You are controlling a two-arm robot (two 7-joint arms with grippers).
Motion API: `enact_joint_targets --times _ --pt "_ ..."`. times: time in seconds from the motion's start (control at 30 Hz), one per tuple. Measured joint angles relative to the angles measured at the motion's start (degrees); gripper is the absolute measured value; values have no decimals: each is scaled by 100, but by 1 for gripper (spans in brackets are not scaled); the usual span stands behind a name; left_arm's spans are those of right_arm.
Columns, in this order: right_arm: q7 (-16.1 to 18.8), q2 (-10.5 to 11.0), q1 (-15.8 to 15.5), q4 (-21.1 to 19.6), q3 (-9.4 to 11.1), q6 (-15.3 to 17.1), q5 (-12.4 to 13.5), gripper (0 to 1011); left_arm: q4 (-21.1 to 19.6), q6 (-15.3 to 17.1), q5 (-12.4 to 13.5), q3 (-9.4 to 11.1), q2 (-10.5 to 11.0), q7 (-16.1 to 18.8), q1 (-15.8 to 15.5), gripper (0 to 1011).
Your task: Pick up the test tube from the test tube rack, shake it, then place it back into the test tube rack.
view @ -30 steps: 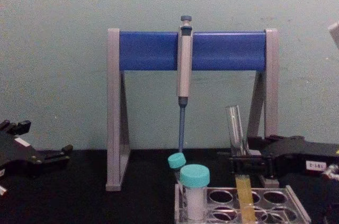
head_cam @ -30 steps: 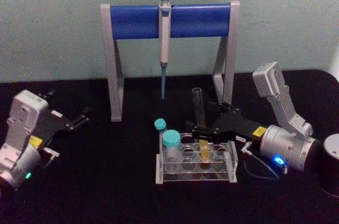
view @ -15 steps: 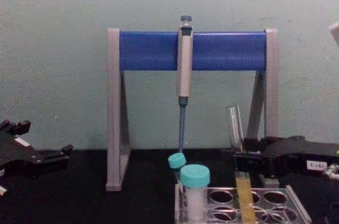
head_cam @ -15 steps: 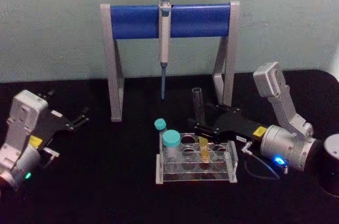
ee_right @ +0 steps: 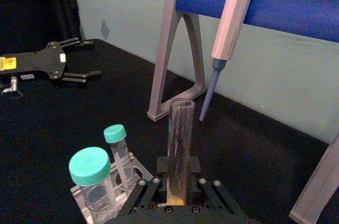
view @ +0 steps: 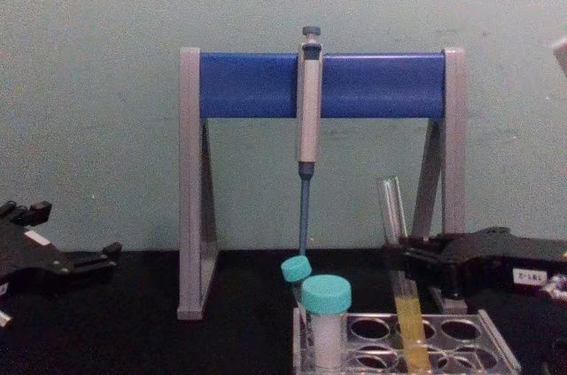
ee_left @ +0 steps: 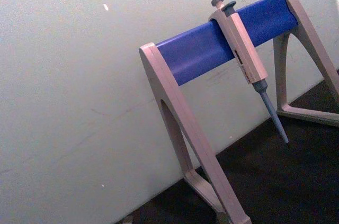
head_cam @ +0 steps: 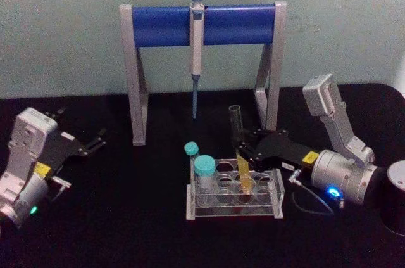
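Head view: right gripper point(head_cam: 243, 152) reaches in from the right and is clamped on the test tube point(head_cam: 237, 127) about mid-height, just above the yellow-orange liquid. That looks deliberate: the open top stays clear and the lower end stays free to go back into a hole. The right wrist view shows the jaws snug on both sides of the glass. The tube leans, top toward the left, with its bottom at the test tube rack point(head_cam: 234, 208), right of centre; I judge the lift as not yet begun. Coming in from the right keeps the fingers off the two teal-capped vials point(head_cam: 204, 168) at the rack's left end. Far behind stands the blue-bar stand point(head_cam: 158, 25) with a pipette point(head_cam: 196, 46) hanging. Left gripper point(head_cam: 96, 141) is parked far left on the table point(head_cam: 126, 223), fingers apart, idle.
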Motion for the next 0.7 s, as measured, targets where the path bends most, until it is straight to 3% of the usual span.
enact_joint_targets --times 0.1,0.7 --pt "0 0 0 0 0 -1 0 213 0 0 0 0 0 0 0 1010" --pt "0 0 0 0 0 -2 0 214 0 0 0 0 0 0 0 1009"
